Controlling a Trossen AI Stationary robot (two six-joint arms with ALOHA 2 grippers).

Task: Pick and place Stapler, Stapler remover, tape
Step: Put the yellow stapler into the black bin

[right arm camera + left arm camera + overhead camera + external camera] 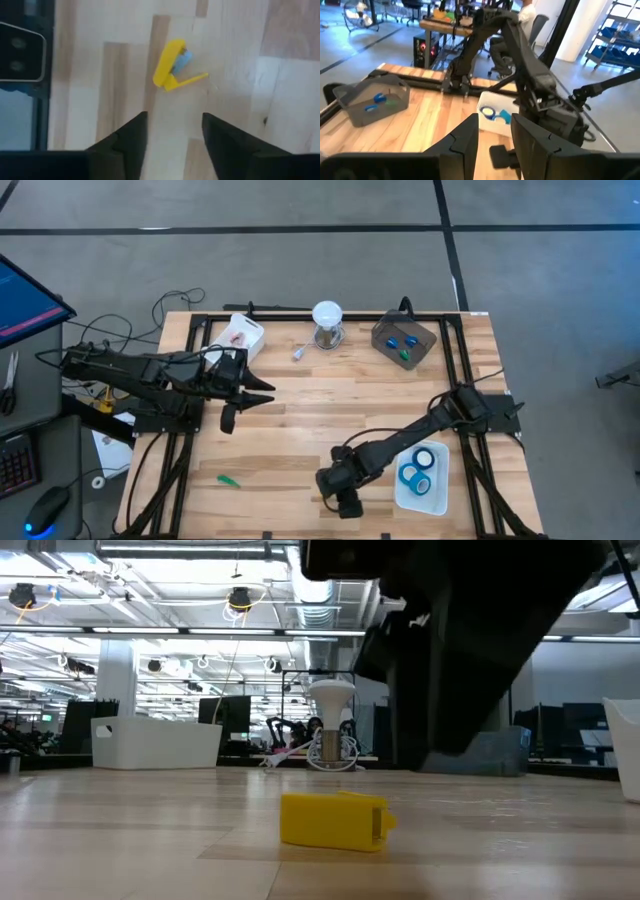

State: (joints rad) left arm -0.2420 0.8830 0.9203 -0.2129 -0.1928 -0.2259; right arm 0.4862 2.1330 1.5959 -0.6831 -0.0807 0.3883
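The right pincer (172, 135) hangs above the near middle of the wooden surface (300, 430), its fingers apart and empty. Just ahead of them on the wood lies the small yellow stapler (172, 65) (a pale blue part shows inside it), which the level view sees lying flat (335, 820). Blue tape rolls (418, 468) sit in the white tray (400, 495) at the near right edge, just beside the right arm. The left pincer (255, 395) hovers over the left side of the surface, well apart from the stapler, its fingers also apart with nothing between them. A grey bin (380, 335) holding blue and green pieces stands at the far right.
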